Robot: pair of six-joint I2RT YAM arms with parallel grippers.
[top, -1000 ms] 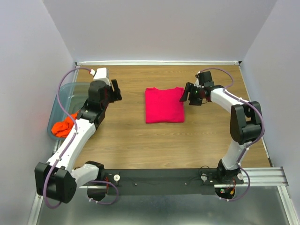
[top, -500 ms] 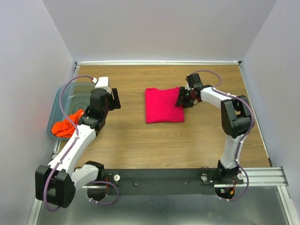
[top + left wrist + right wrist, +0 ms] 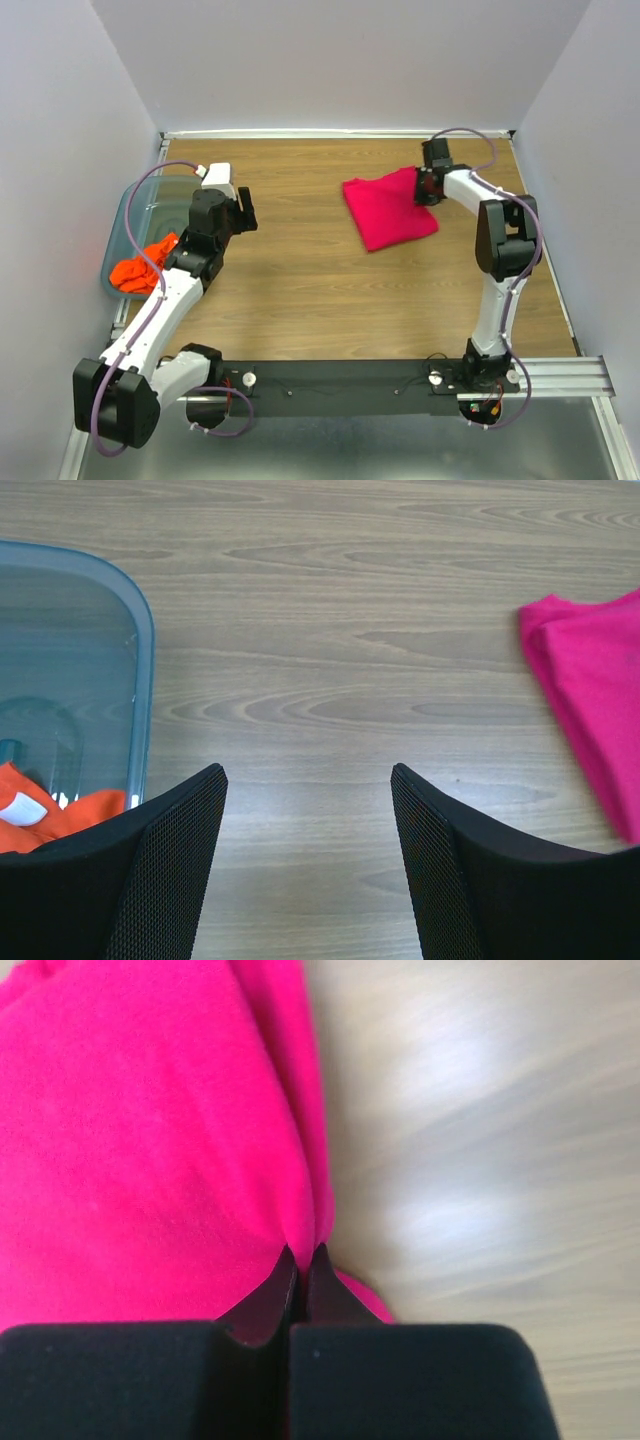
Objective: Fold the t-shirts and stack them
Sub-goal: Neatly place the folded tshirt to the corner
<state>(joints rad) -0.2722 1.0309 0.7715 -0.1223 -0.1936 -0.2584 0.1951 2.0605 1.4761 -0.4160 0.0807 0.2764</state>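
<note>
Dragged right and skewed, the folded pink shirt lies just right of the middle of the surface, its edge clamped in the right gripper, which is likely repositioning it. Next, the right gripper should drag the pink shirt into the far right corner.

Left arm: climbs from its base at 7 o'clock, forearm running toward 1 o'clock.
Left wrist: turned so the fingers face 3 o'clock.
Left gripper: at 10 o'clock, jaws wide apart, nothing between them; both black mesh pads show in the wrist view.
Right arm: rises from its base at 5 o'clock, elbow folded at 3 o'clock, forearm reaching toward 11 o'clock.
Right gripper: at 1 o'clock, fingers facing 9 o'clock, jaws pressed together, pinching an edge of the pink shirt.
</note>
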